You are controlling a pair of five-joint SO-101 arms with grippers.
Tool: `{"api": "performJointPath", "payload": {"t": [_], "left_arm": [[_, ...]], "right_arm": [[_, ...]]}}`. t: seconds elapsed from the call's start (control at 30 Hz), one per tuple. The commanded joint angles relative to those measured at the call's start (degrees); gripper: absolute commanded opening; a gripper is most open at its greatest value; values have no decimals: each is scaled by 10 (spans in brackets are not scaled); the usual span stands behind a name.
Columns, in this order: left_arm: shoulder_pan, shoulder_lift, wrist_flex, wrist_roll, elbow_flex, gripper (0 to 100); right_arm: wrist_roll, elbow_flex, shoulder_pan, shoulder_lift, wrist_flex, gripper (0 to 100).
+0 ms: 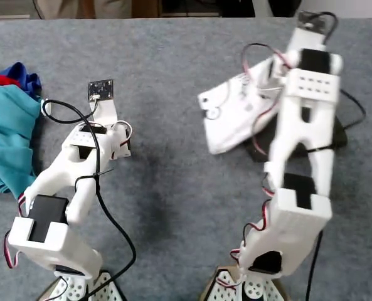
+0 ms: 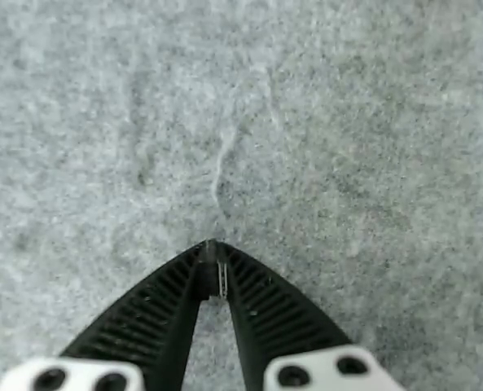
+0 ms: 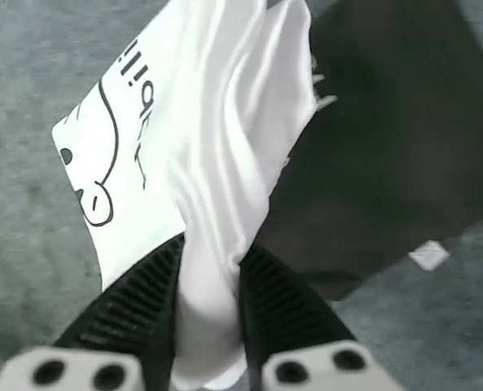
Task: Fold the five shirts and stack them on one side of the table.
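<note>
A white shirt (image 1: 236, 113) with a black line drawing hangs folded above the table at the right, partly over a black shirt (image 1: 336, 135). My right gripper (image 3: 211, 252) is shut on the white shirt (image 3: 217, 147), whose cloth bunches between the black fingers (image 3: 147, 281); the black shirt (image 3: 388, 155) lies just behind it. A pile of teal, blue and red shirts (image 1: 7, 132) sits at the left edge. My left gripper (image 2: 214, 248) is shut with nothing in it, over bare grey felt.
The grey felt table (image 1: 167, 188) has open room in the middle between the two arms. Black cables run along the left arm (image 1: 79, 169) and the right arm (image 1: 302, 157).
</note>
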State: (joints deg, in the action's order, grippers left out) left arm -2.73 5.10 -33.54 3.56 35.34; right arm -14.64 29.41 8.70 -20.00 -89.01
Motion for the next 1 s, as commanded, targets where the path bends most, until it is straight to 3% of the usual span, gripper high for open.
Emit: {"api": "performJointPath", "payload": {"t": [0.0, 0.3, 0.53, 0.97], "left_arm": [[18, -21, -5, 4, -10, 19], [18, -21, -5, 3, -10, 19], [18, -21, -5, 2, -10, 19], [18, -21, -5, 2, -10, 19]], "right_arm": [[40, 28, 58, 6, -2, 2], [88, 35, 141, -51, 6, 2], [87, 153, 185, -112, 7, 2], [88, 298, 180, -237, -72, 5]]}}
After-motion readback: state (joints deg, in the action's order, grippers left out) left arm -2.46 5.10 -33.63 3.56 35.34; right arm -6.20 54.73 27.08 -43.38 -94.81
